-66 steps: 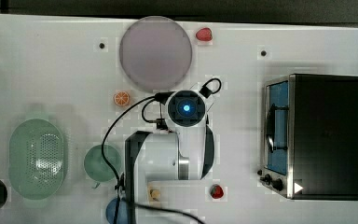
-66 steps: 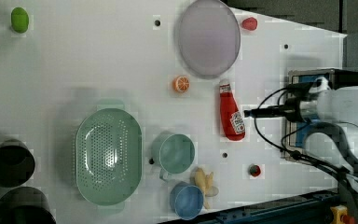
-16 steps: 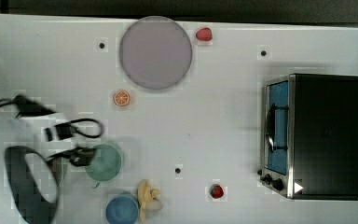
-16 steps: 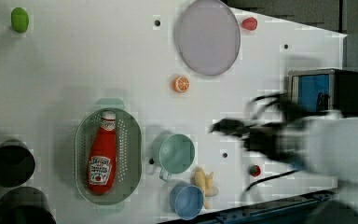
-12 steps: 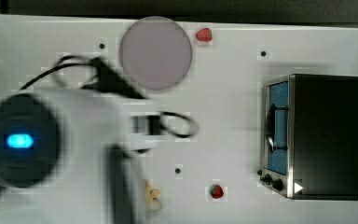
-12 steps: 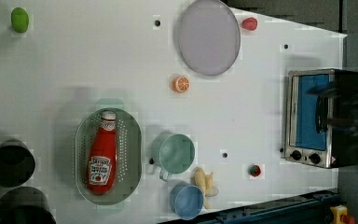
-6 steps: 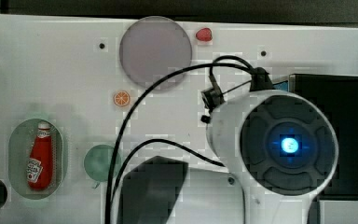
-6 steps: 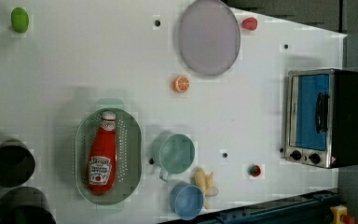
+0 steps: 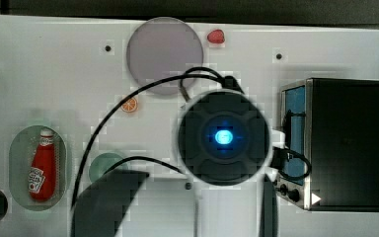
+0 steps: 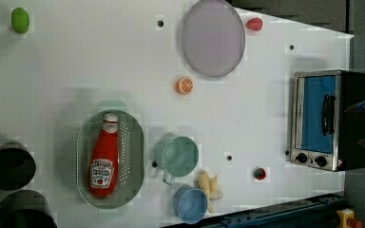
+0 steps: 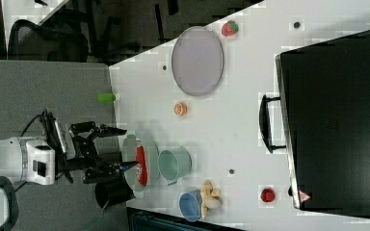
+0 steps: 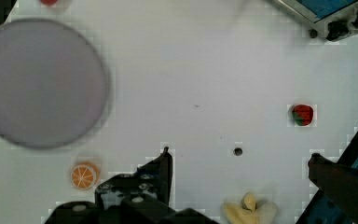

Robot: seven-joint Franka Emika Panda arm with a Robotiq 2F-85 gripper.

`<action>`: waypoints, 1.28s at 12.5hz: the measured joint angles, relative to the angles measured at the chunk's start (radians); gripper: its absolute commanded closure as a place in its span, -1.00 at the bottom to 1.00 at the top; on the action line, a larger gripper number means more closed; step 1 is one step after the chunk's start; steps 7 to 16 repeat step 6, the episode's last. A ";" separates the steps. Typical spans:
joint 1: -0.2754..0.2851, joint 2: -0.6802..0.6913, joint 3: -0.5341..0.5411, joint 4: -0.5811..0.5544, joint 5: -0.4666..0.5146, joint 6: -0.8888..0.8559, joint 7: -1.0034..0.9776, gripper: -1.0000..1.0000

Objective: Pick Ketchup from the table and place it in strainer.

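While ketchup (image 10: 103,156) lies in strainer (image 10: 135,147), green cup (image 10: 179,156) beside; gripper (image 12: 240,163) spread, empty

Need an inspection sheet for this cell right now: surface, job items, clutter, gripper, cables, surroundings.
Surface: white table, small holes in it.
Job's things: ketchup lies inside the strainer, cap toward the left view's top.
Clutter: plate, orange slice, green cup, blue cup, banana, two strawberries, toaster oven, lime, two dark cups.
Gripper: gripper open, empty.
Cables: black cable loops from the arm over the table.
Surroundings: office chair, grey floor.
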State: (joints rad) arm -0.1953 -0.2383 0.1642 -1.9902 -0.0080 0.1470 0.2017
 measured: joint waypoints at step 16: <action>0.021 -0.004 0.011 0.002 0.003 0.008 -0.003 -1.00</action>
